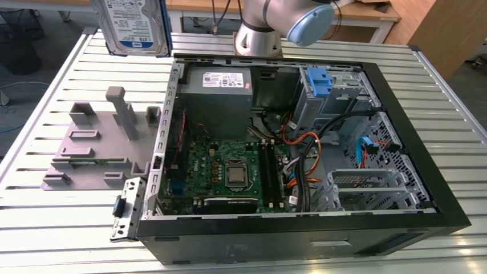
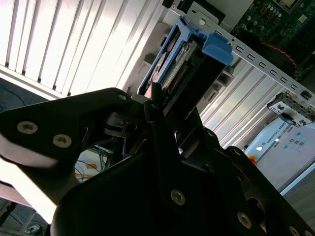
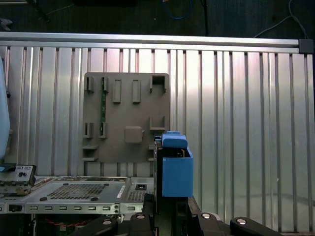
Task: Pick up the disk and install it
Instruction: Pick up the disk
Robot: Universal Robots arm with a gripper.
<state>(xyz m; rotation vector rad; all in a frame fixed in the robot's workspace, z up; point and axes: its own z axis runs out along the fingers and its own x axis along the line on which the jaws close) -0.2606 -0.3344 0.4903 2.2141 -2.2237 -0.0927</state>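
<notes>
- in the exterior view we see the disk (image 1: 137, 25) up in the air at the far corner on the exterior view's left, label facing the camera. it is over the slatted table (image 1: 45, 228) and right next to the open computer case (image 1: 304, 231).
- in the same view the grey fixture (image 1: 91, 148) beside the case has no drive on it. the metal drive cage (image 1: 365, 185) inside the case also looks unfilled, so we judge the pick-up done and the install not yet done.
- in the second wrist view the gripper (image 2: 170, 105) has its jaws pinching the disk (image 2: 179, 69) by its near end. the drive's blue carrier bracket (image 2: 216, 49) sticks out beyond the fingers (image 2: 157, 96).
- behind it in that view we see table slats and the edge of the case, so the disk is outside the case.
- in the first wrist view the blue carrier bracket (image 3: 176, 172) stands up out of the gripper (image 3: 170, 219), with the grey fixture (image 3: 125, 118) beyond it.
- the rim of the computer case (image 3: 74, 194) lies just beside the gripper here. we take the task to be roughly half done: disk held and lifted, seating it in the case left to do.
</notes>
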